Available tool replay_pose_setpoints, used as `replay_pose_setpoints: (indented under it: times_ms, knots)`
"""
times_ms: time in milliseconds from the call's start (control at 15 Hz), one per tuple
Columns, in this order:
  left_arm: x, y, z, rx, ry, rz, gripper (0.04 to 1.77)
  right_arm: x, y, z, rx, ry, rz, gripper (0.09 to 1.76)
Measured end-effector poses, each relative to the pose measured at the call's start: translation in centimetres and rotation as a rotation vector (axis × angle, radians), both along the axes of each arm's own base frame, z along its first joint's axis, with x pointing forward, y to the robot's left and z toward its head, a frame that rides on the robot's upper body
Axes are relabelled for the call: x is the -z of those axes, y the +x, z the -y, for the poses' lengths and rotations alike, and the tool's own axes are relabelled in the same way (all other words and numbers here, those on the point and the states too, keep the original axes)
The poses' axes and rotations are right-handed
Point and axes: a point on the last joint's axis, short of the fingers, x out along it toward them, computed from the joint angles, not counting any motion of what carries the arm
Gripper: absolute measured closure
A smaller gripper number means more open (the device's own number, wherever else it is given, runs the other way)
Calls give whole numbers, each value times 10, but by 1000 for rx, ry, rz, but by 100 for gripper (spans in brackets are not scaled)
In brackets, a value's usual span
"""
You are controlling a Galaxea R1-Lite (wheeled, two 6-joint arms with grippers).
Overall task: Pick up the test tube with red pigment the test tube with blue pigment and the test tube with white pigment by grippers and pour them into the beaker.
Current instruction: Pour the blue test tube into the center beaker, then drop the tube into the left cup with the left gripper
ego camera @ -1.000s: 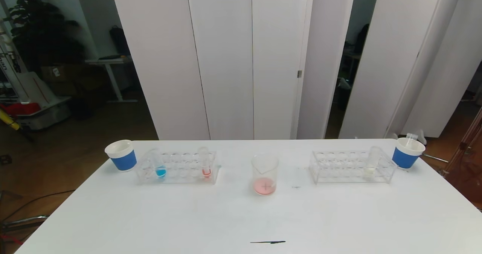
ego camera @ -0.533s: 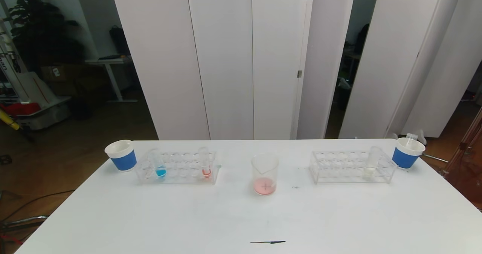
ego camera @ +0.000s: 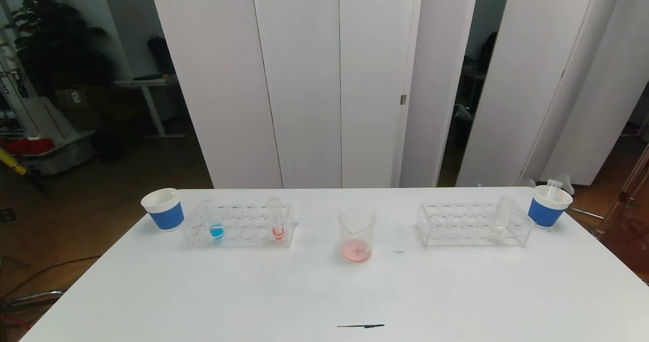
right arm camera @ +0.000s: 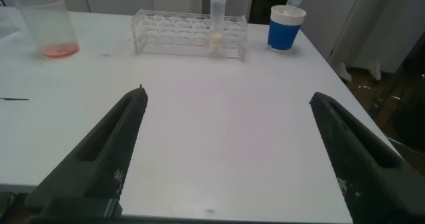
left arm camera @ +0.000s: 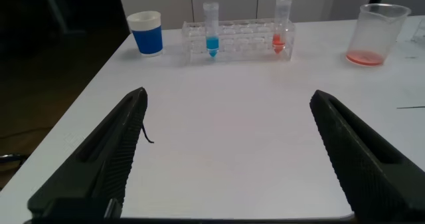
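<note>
The test tube with blue pigment (ego camera: 215,225) (left arm camera: 212,34) and the test tube with red pigment (ego camera: 277,223) (left arm camera: 281,31) stand upright in the clear left rack (ego camera: 243,214). The test tube with white pigment (ego camera: 499,223) (right arm camera: 218,28) stands in the clear right rack (ego camera: 451,215). Between the racks stands the beaker (ego camera: 357,235) (left arm camera: 374,34) (right arm camera: 48,26), with a shallow pink-red layer at its bottom. My left gripper (left arm camera: 228,94) is open and empty, low over the near table well short of the left rack. My right gripper (right arm camera: 227,94) is likewise open and empty before the right rack. Neither arm shows in the head view.
A blue-banded white paper cup (ego camera: 164,209) stands left of the left rack. Another cup (ego camera: 547,206) right of the right rack holds a clear tube. A thin black mark (ego camera: 361,326) lies near the table's front edge. The table's left and right edges are close to the cups.
</note>
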Motion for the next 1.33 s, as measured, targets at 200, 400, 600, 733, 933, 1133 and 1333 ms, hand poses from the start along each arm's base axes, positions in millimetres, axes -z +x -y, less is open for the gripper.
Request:
replay_pose_setpoints:
  times_ms: [200,400,600,733,933,1133,1333]
  knots:
    - [-15,-4,0,-3,7,58,6,0,0,0,0,0,0,10]
    - [-42,-17,0,-4,11,110,6,0,0,0,0,0,0,10]
    - [-81,-28,0,-2,13,142,6,0,0,0,0,0,0,10]
    - [-110,-24,0,1,13,140,6,0,0,0,0,0,0,10]
    - [-149,5,0,0,12,150,6,0,0,0,0,0,0,10]
    - [-172,49,0,-7,11,126,6,0,0,0,0,0,0,10]
    - [-174,92,0,-11,12,41,6,0,0,0,0,0,0,10]
